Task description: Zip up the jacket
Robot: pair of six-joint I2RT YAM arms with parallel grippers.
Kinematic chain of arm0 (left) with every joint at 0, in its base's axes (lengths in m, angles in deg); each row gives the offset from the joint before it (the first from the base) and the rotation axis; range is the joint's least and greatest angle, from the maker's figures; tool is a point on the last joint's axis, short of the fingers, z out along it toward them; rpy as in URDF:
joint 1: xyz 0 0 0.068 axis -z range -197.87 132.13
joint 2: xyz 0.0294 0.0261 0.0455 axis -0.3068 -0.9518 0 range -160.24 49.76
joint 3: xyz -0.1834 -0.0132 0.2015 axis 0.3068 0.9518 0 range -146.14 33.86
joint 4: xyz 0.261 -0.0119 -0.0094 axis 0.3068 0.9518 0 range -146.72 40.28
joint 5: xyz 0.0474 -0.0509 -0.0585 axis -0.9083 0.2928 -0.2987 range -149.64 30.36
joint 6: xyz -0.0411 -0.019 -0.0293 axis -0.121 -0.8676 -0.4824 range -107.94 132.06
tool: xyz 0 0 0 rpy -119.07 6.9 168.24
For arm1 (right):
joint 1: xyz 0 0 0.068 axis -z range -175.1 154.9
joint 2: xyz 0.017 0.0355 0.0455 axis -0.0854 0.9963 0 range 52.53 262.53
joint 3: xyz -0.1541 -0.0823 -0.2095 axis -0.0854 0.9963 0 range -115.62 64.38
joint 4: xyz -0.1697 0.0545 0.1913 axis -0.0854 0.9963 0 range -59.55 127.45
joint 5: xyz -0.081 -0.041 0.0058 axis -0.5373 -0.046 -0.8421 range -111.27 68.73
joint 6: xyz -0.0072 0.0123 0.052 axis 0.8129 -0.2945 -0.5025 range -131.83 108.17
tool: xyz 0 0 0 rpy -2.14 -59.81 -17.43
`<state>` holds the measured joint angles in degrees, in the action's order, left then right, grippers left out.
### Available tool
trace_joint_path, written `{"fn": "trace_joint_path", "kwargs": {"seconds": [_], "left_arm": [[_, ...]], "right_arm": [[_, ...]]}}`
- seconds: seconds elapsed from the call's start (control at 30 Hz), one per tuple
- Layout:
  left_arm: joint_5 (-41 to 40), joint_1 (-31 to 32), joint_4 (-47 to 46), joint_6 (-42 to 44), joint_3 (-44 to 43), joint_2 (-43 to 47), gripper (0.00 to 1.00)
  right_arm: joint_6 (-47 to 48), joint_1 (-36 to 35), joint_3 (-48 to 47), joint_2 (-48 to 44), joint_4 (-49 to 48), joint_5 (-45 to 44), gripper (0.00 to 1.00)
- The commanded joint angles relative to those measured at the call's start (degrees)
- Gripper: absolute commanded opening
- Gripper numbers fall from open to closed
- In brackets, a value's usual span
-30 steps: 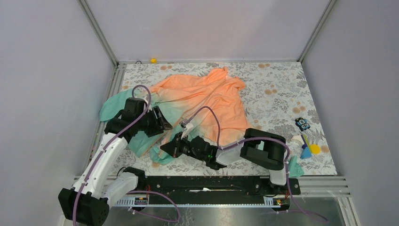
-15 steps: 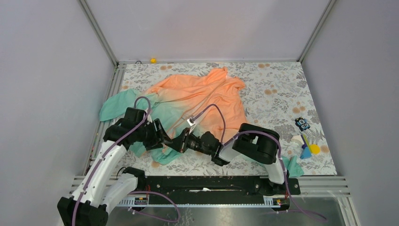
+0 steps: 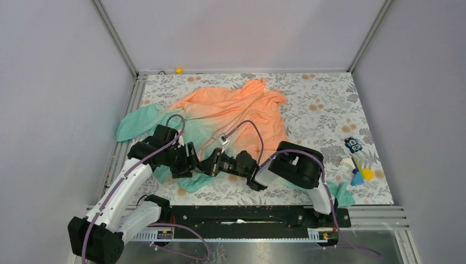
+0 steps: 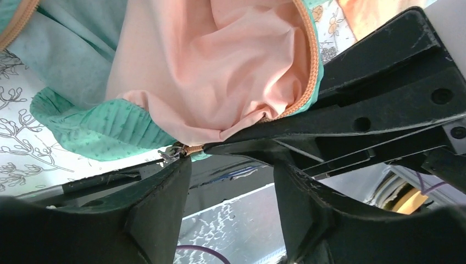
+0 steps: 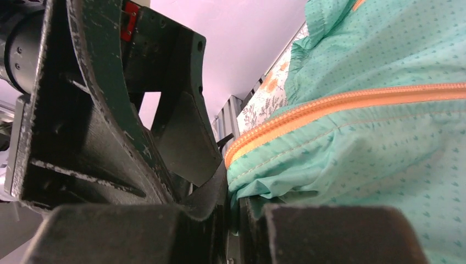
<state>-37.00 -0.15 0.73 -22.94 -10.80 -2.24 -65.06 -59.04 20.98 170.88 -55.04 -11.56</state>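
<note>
The jacket (image 3: 242, 107) lies spread and rumpled across the middle of the flowered tabletop (image 3: 329, 104). It is thin cloth, orange at the collar and shoulders on the far side and fading to teal-green toward the near hem.

At the far left, a teal sleeve (image 3: 134, 122) trails out toward the tabletop's edge. Next to it, at the near hem, is the left tool (image 3: 189, 161). In its own wrist view the left tool (image 4: 231, 173) has its fingers spread well apart, with nothing clamped between them. The small metal slider (image 4: 175, 153) sits right at the tip of one finger; whether they touch I cannot tell. Above the slider the cloth shows a pale orange inside face, edged by the orange zipper (image 4: 310, 66) and a fold of dotted teal.

Just to the right, nose to nose with the left tool, is the right tool (image 3: 213, 165). Its wrist view shows the right tool (image 5: 233, 206) nearly closed, with a fold of teal hem pinched in the narrow slit. The orange zipper tape runs across the teal cloth just above it.

Farther right, the orange body of the jacket reaches the collar. Beyond it, near the right edge, lie a small dark toy (image 3: 353, 145) and some yellow and blue pieces (image 3: 361, 175).
</note>
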Motion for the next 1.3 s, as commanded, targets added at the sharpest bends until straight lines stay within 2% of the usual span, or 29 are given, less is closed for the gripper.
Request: {"fn": "trace_joint_path", "kwargs": {"seconds": [0.0, 0.1, 0.3, 0.67, 1.0, 1.1, 1.27], "left_arm": [[-3.43, 1.24, 0.79, 3.87, -3.25, -1.73, 0.63], [-5.85, 1.4, 2.42, 5.06, -4.47, -1.56, 0.67], [-5.33, 1.45, 2.46, 6.24, -6.83, 0.92, 0.79], [2.54, 1.45, -1.11, 7.66, -2.78, 1.1, 0.84], [5.16, 1.45, -2.97, 7.89, -0.1, 2.0, 0.86], [4.45, 1.45, -3.15, 7.76, 0.09, 1.59, 0.81], [3.19, 1.44, -3.05, 6.97, 0.04, 1.92, 0.55]], "right_arm": [[-2.26, 1.36, -2.18, 1.44, -7.79, 4.44, 0.01], [-2.42, 1.62, -2.48, 1.6, -8.33, 5.62, 0.0], [-2.55, 1.71, -3.04, 2.11, -9.09, 6.8, 0.0], [-3.92, 2.14, -3.75, -0.3, -9.7, 9.5, 0.0], [-5.41, 2.25, -4.79, -0.57, -10.04, 9.35, 0.0], [-5.95, 2.24, -5.36, -0.33, -10.07, 9.43, 0.0], [-6.25, 2.24, -5.04, -0.25, -9.84, 8.32, 0.02]]}}
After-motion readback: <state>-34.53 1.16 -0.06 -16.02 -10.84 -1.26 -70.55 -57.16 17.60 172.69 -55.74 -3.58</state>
